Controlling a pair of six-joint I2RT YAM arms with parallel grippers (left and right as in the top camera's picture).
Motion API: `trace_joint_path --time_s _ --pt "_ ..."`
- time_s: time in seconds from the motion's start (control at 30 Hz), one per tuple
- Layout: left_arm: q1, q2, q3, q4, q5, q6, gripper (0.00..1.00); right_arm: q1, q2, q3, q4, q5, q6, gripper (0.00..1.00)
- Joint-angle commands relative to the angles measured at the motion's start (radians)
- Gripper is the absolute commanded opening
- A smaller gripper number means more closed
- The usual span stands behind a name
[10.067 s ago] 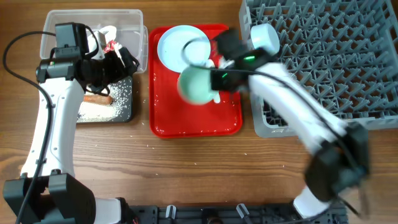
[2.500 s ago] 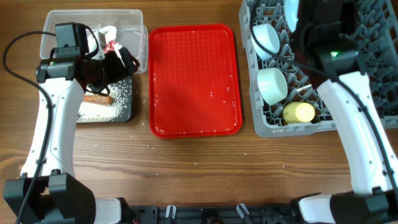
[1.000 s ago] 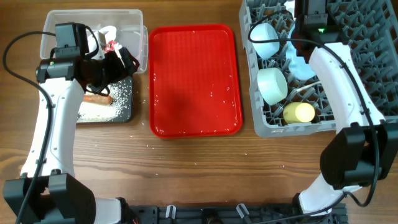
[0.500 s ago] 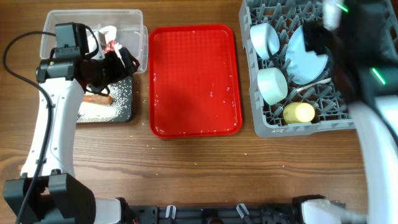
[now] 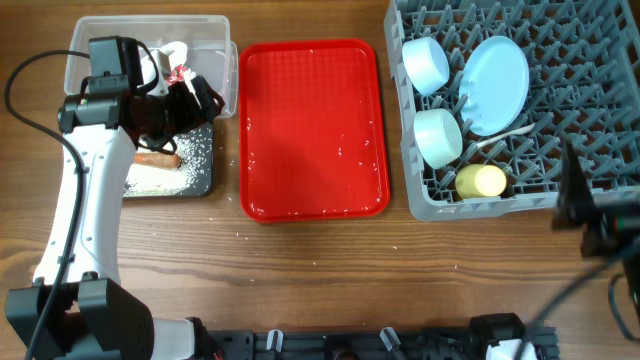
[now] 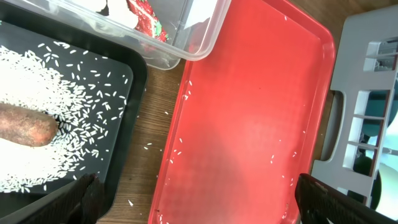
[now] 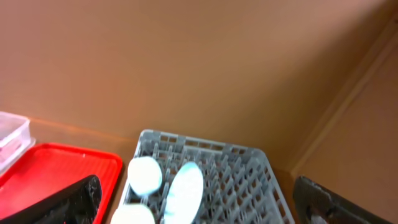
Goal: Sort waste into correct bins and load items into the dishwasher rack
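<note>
A pale-blue plate [image 5: 497, 83] stands on edge in the grey dishwasher rack [image 5: 590, 60], beside two bowls [image 5: 427, 63] [image 5: 437, 138], a yellow cup [image 5: 481, 181] and a white spoon [image 5: 505, 137]. My right gripper [image 7: 199, 205] is open and empty, well back from the rack [image 7: 249, 168]; its arm [image 5: 600, 215] is a blur at the front right. My left gripper [image 6: 205, 205] hangs open and empty over the gap between the black bin [image 6: 124, 74] and the red tray [image 6: 249, 118]. The carrot-like stick [image 6: 25, 124] lies among rice grains [image 6: 68, 99] in the black bin. The wrapper [image 6: 144, 12] sits in the clear bin [image 5: 110, 35].
A few rice grains are scattered on the red tray [image 5: 313, 130] and on the wooden table [image 5: 330, 270] in front of it. The rack's handle end [image 6: 360, 124] sits right next to the tray's right edge. A brown cardboard wall [image 7: 186, 62] rises behind the table.
The right arm has let go of the plate, which now stands in the rack, and has pulled back to the front right with its jaws open. The left arm has not moved.
</note>
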State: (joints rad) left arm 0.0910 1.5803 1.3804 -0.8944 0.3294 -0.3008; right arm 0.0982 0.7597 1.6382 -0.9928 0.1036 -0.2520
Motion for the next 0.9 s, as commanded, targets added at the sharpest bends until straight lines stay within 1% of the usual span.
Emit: trace_joint_path --time_s 0.0,0.1,0.2,0.3,0.37,0.4,0.43,0.53,0.63,0.77,0.87 --pt "0.003 0.006 0.011 0.002 -0.006 0.009 1.0 0.003 -0.014 -0.04 0.006 -0.076 -0.01 1.0" --pt "0.003 0.006 0.011 0.002 -0.006 0.009 1.0 0.003 -0.017 -0.175 0.118 -0.108 -0.01 1.0" --pt "0.003 0.006 0.011 0.002 -0.006 0.009 1.0 0.003 -0.034 -0.386 0.34 -0.176 -0.011 1.0" --pt "0.003 0.006 0.011 0.002 -0.006 0.009 1.0 0.003 -0.063 -0.651 0.613 -0.304 -0.005 1.0" --pt "0.003 0.006 0.011 0.002 -0.006 0.009 1.0 0.003 -0.101 -0.813 0.761 -0.356 0.031 1.0" --pt "0.003 0.006 0.011 0.002 -0.006 0.009 1.0 0.005 -0.132 -0.906 0.828 -0.357 0.072 1.0" --pt "0.003 0.006 0.011 0.002 -0.006 0.009 1.0 0.006 -0.164 -0.975 0.865 -0.357 0.088 1.0" --pt "0.003 0.006 0.011 0.002 -0.006 0.009 1.0 0.006 -0.301 -1.178 0.938 -0.357 0.103 1.0" --pt "0.003 0.006 0.011 0.002 -0.006 0.009 1.0 0.006 -0.452 -1.318 0.919 -0.337 0.124 1.0" --pt "0.003 0.006 0.011 0.002 -0.006 0.009 1.0 -0.004 -0.586 -1.452 0.918 -0.335 0.133 1.0" --pt "0.003 0.006 0.011 0.002 -0.006 0.009 1.0 -0.009 -0.65 -1.535 0.949 -0.334 0.154 1.0"
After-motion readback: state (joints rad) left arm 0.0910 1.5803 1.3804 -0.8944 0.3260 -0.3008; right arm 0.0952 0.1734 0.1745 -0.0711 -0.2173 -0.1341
